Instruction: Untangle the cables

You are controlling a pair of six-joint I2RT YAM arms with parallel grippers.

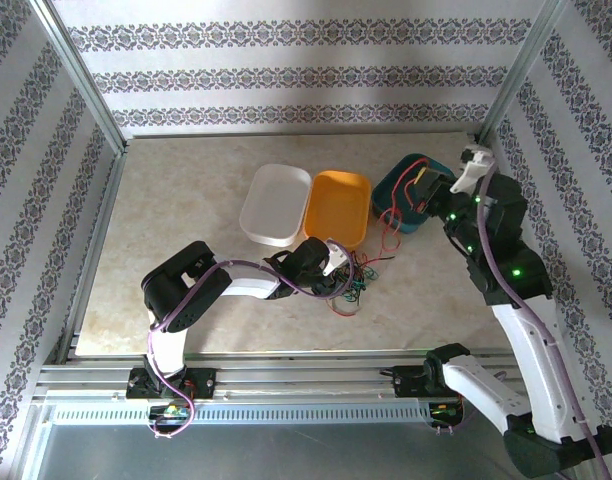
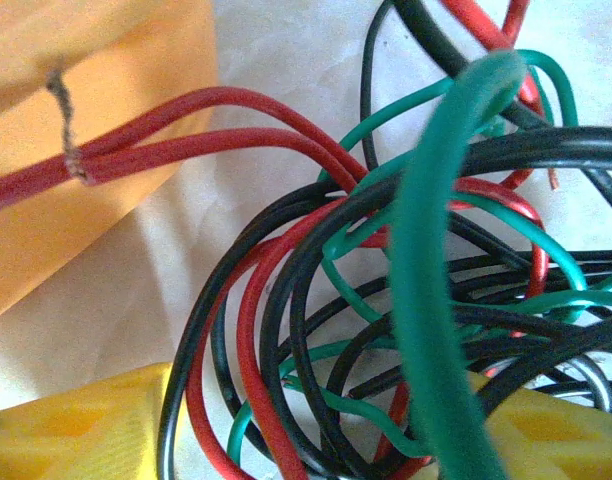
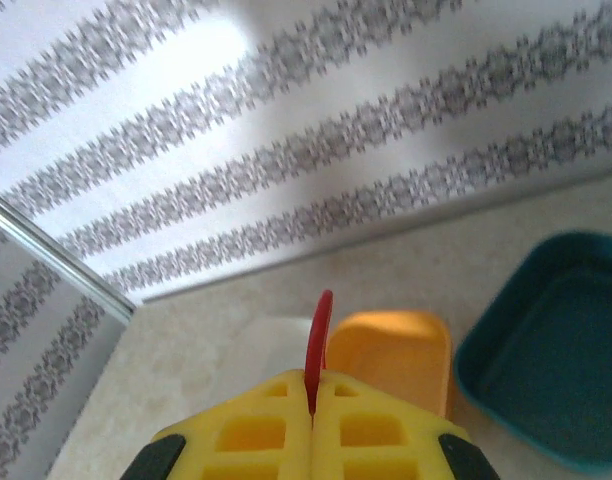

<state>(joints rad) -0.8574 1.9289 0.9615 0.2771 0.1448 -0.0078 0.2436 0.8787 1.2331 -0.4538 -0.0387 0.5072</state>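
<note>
Right gripper (image 3: 313,388) tight on red cable (image 3: 320,325)

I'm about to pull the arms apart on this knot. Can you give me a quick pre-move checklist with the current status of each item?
1. Right end effector shut on the red cable: ok, the cable is pinched between the closed fingers.
2. Left end effector open and straddling the tangle: ok.
3. Red strands separated from the green cables and black cables: not ok, they are interwoven.
4. Which red strand in the tangle is the held one: cannot tell.
5. Slack in the red cable beside the orange tray: ok, it hangs in a loose loop.
</note>
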